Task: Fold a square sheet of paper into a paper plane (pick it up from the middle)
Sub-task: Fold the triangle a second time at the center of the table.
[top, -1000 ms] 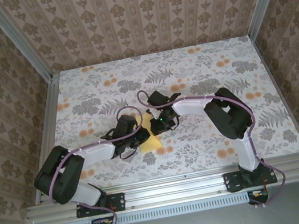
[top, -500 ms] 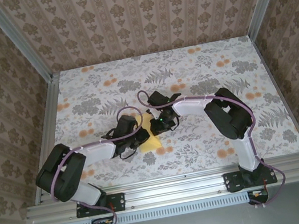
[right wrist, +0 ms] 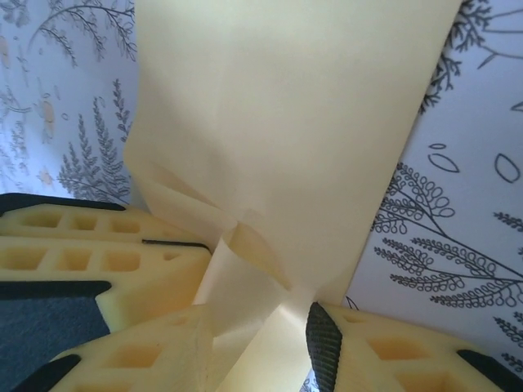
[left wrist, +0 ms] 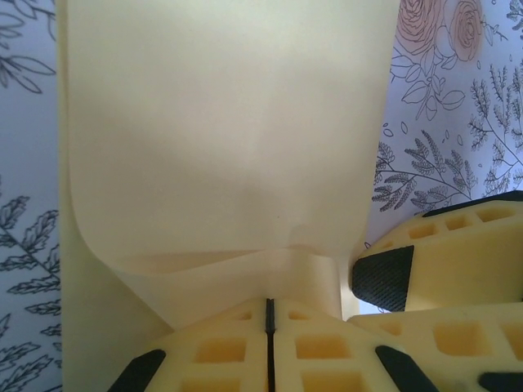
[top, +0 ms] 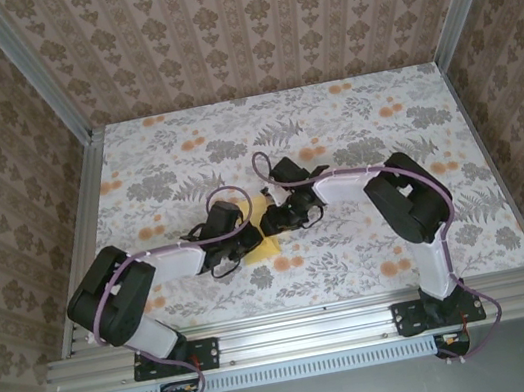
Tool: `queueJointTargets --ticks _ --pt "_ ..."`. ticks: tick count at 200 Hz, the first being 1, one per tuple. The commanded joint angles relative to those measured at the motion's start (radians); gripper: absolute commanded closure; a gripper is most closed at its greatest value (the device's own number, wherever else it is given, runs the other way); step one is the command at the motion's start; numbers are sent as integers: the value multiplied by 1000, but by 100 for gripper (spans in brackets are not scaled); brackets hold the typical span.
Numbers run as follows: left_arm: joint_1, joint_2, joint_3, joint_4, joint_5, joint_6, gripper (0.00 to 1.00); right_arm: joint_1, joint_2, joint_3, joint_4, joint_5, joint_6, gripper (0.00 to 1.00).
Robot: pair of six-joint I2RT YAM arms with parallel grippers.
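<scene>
The pale-yellow sheet of paper (top: 264,247) lies folded at the table's middle, between my two grippers. My left gripper (top: 245,237) is shut on a fold at its middle. In the left wrist view the jaws meet in a thin seam (left wrist: 268,306), and the paper (left wrist: 229,122) curls up out of them. My right gripper (top: 275,222) faces it from the right. Its jaws stand apart (right wrist: 260,327), with a creased flap of the paper (right wrist: 294,122) loose between them. The right gripper's fingers (left wrist: 441,261) sit just beside the left ones.
The table (top: 330,123) has a floral cloth with grey leaves and small orange flowers. Aluminium rails (top: 306,328) edge it at the front and sides, and patterned walls close it in. Both arms reach to the middle from the near edge.
The right gripper's jaws have spread apart around the paper and its wrist has shifted slightly right. The left gripper has stayed shut on the paper.
</scene>
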Motion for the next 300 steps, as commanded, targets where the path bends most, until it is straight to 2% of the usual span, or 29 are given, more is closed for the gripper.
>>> queueJointTargets --ticks 1,53,140,164,188,220,252,300 --pt "3 17 16 -8 -1 25 91 -38 59 -99 -35 62 43 56" --pt "3 17 13 -24 -7 32 93 -95 28 -151 74 -50 95 52" --pt "4 18 28 -49 -12 37 92 -91 72 -106 -18 -4 17 77" --pt "3 23 34 -61 -14 38 93 -87 77 -90 -44 25 11 79" --pt "3 33 51 -102 -22 38 93 -85 48 -77 -62 37 20 76" --pt "-4 42 60 -133 -36 33 93 -84 -92 -101 -53 54 53 67" --pt "-12 44 63 -159 -59 22 94 -62 -215 -140 -79 113 76 68" --pt "-22 42 67 -182 -86 11 94 36 -223 -161 -65 91 112 72"
